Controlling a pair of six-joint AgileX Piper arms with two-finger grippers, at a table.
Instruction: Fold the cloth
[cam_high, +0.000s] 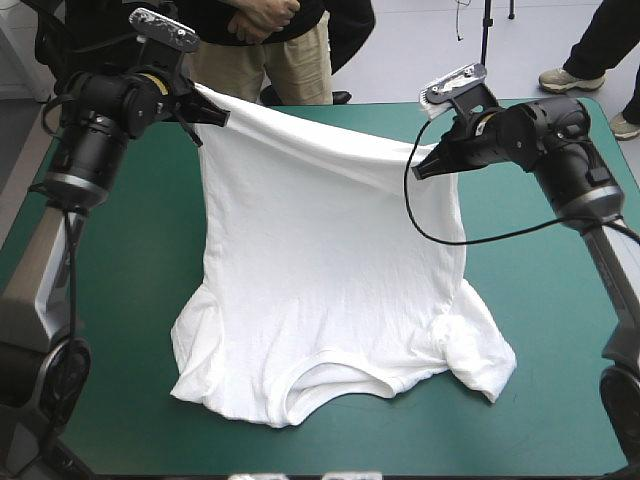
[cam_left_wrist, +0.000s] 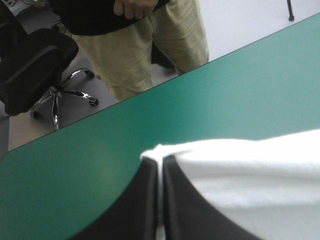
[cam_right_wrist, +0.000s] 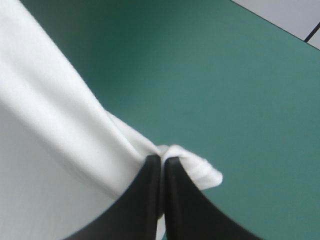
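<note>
The left fingers (cam_high: 208, 113) are pinching all but closed on one hem corner of the white T-shirt (cam_high: 320, 280), the thin cloth sandwiched between their tips. The right fingers (cam_high: 428, 166) are clamping the other corner the same way, a small wad of fabric poking out just past them. The T-shirt is hanging stretched between both pairs of fingers and draping down below them, its collar end and sleeves resting on the teal-green bench (cam_high: 140, 260)

T-shirt (cam_high: 320, 270) between left tool (cam_high: 220, 116) and right tool (cam_high: 419, 171) (raised), rest on table (cam_high: 120, 280)
</note>
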